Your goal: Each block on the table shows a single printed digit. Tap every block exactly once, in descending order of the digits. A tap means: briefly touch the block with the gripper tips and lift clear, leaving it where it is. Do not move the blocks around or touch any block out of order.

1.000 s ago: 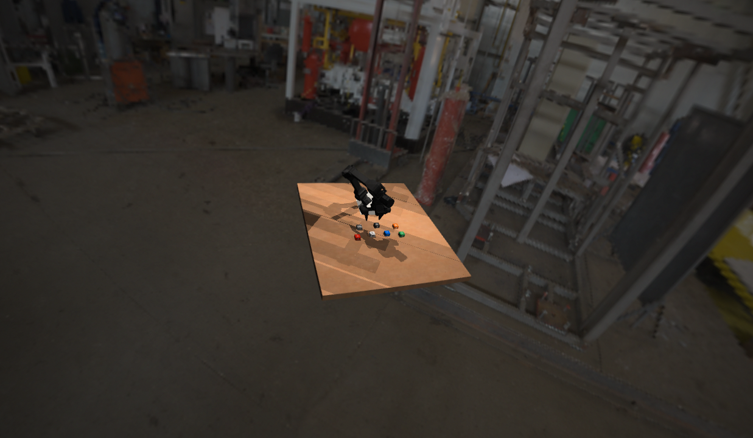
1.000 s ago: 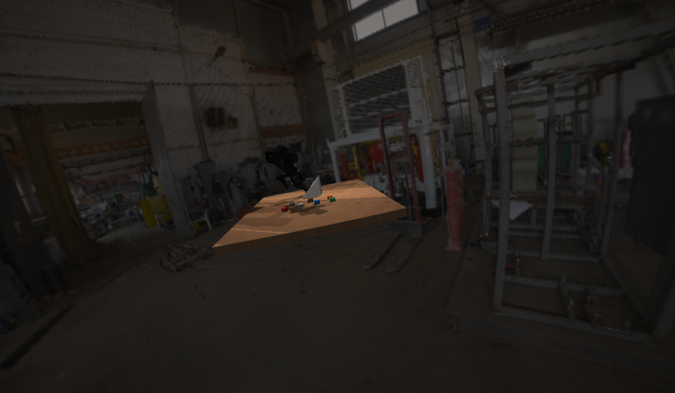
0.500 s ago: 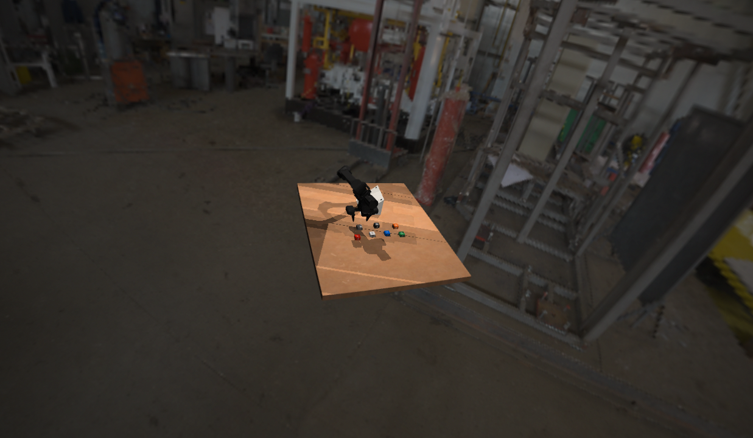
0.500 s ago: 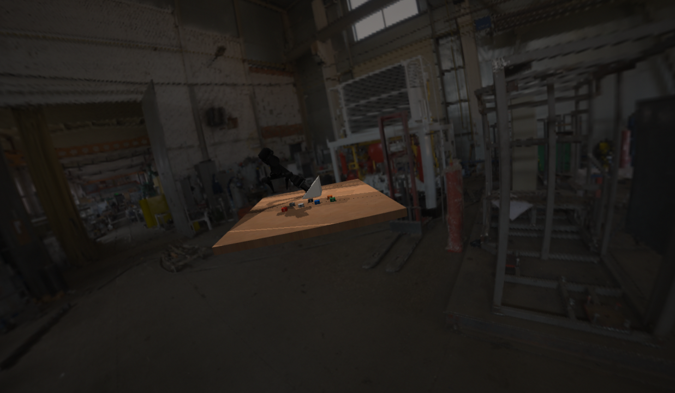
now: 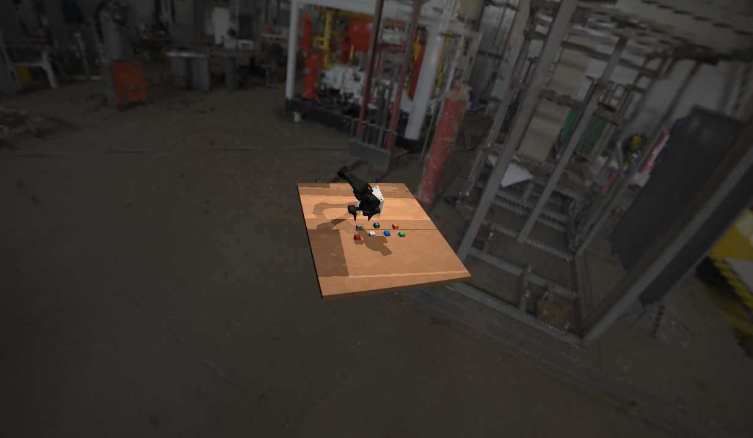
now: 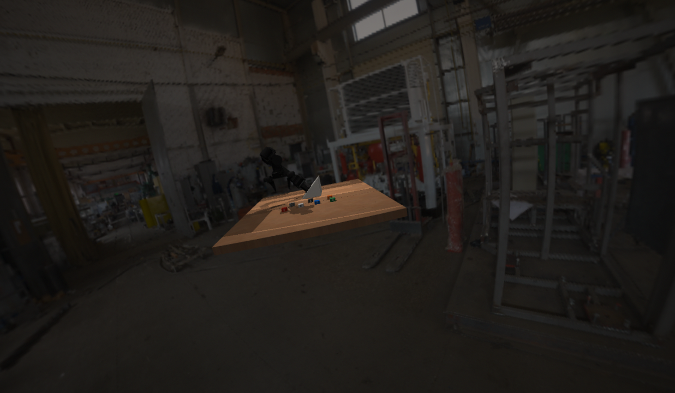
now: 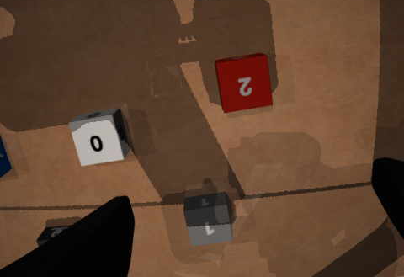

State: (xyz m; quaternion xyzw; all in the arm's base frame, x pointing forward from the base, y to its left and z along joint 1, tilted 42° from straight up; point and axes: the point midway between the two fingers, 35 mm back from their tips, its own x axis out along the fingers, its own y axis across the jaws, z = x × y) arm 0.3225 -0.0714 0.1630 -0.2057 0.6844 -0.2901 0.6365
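My gripper [image 5: 362, 219] [image 6: 281, 187] [image 7: 254, 192] is open and empty, above the table near the grey block. The red block [image 5: 357, 237] [image 6: 284, 209] [image 7: 244, 84] shows a 2 and lies ahead of the fingertips. The grey block [image 5: 359, 227] [image 6: 291, 204] [image 7: 209, 227] shows a 1, below and between the fingers in the wrist view. The white block [image 5: 371, 234] [image 6: 300, 205] [image 7: 98, 143] shows a 0. The black block [image 5: 376, 224] [image 7: 51, 235] is partly hidden by the left finger. The blue block [image 5: 386, 233] [image 7: 3, 161] is cut off in the wrist view.
The orange block [image 5: 395, 225] and green block [image 5: 402, 234] stand on the table's right, their digits unreadable. The wooden table [image 5: 400, 266] [image 6: 349, 212] has edges all round. A white plate [image 6: 314, 189] stands by the arm's base. Arm shadows cross the blocks.
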